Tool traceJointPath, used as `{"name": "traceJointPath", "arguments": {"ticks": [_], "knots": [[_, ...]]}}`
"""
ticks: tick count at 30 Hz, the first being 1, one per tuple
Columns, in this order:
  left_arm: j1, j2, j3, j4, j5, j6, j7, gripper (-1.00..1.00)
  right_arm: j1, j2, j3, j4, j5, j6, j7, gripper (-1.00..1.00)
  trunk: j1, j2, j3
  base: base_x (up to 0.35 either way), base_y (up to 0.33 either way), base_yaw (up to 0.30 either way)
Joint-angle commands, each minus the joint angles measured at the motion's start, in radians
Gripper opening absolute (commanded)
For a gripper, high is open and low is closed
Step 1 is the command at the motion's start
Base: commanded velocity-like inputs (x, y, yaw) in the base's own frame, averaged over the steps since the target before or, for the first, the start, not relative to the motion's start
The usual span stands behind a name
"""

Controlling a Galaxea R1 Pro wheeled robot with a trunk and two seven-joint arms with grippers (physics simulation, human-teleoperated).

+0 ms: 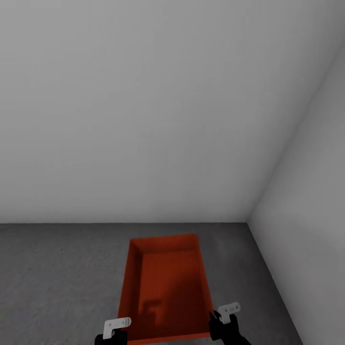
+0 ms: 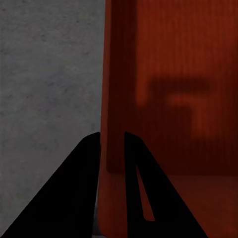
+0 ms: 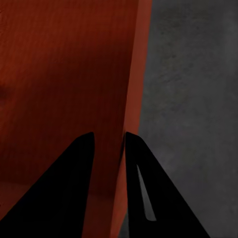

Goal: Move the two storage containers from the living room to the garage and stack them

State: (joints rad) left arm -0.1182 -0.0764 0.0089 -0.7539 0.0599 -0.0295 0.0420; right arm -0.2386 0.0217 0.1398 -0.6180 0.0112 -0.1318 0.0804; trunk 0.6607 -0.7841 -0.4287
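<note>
One orange-red storage container (image 1: 165, 287), lidless and empty, lies lengthwise in front of me over the dark grey concrete floor (image 1: 57, 268) of the garage. My left gripper (image 1: 120, 330) is shut on its left wall near the close end. In the left wrist view the black fingers (image 2: 79, 188) straddle that thin wall of the container (image 2: 173, 74). My right gripper (image 1: 218, 321) is shut on the right wall, and the right wrist view shows its fingers (image 3: 69, 188) pinching the container (image 3: 64, 74) wall. Whether the bin touches the floor I cannot tell.
A plain pale grey wall (image 1: 143, 120) stands just beyond the container's far end. A second grey wall (image 1: 306, 215) closes the right side, forming a corner. Bare concrete (image 2: 49, 74) spreads to the left, with a narrower strip (image 3: 193, 99) on the right.
</note>
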Motion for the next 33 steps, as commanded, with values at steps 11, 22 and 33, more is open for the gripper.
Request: {"name": "traceJointPath", "arguments": {"ticks": [11,22,33], "knots": [[0.000,-0.011,0.008,0.003,0.006,0.000,-0.005,-1.00,-0.001,0.060,-0.014,-0.008,-0.009,-0.057,0.007,-1.00,0.000,-0.001,-0.018,0.000,-0.153,0.000],[0.000,-0.011,0.008,0.004,0.006,-0.001,-0.005,-1.00,-0.001,0.060,-0.014,-0.008,-0.009,-0.057,0.007,-1.00,0.000,-0.001,-0.036,0.000,-0.042,0.000],[0.000,-0.011,0.008,0.004,0.006,-0.003,-0.005,-1.00,-0.001,0.060,-0.014,-0.008,-0.009,-0.057,0.008,-1.00,0.000,-0.001,-0.053,0.000,0.000,0.000]]}}
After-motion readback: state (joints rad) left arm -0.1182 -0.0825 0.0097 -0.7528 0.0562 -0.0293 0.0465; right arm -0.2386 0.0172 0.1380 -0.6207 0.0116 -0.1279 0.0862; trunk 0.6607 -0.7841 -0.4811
